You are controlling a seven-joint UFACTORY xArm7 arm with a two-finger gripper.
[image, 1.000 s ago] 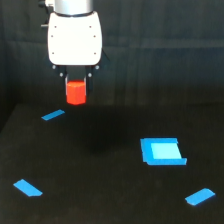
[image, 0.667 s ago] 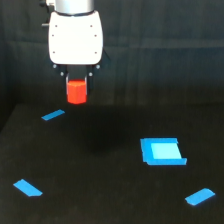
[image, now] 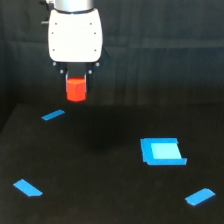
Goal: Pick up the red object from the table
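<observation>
The red object (image: 76, 89) is a small bright red-orange block hanging in the air well above the black table (image: 100, 170), in the upper left of the exterior view. My gripper (image: 76, 80), under its white housing, is shut on the block's top. Only the dark fingertips (image: 63, 76) show at either side of the block; its lower half sticks out below them.
Blue tape strips lie on the table: one below the gripper (image: 53, 115), one at the front left (image: 28, 188), one at the front right (image: 200, 196). A blue rectangular patch (image: 161, 151) sits right of centre. A dark curtain hangs behind.
The gripper and the red object it holds have risen slightly; the tape strips and blue patch have not moved.
</observation>
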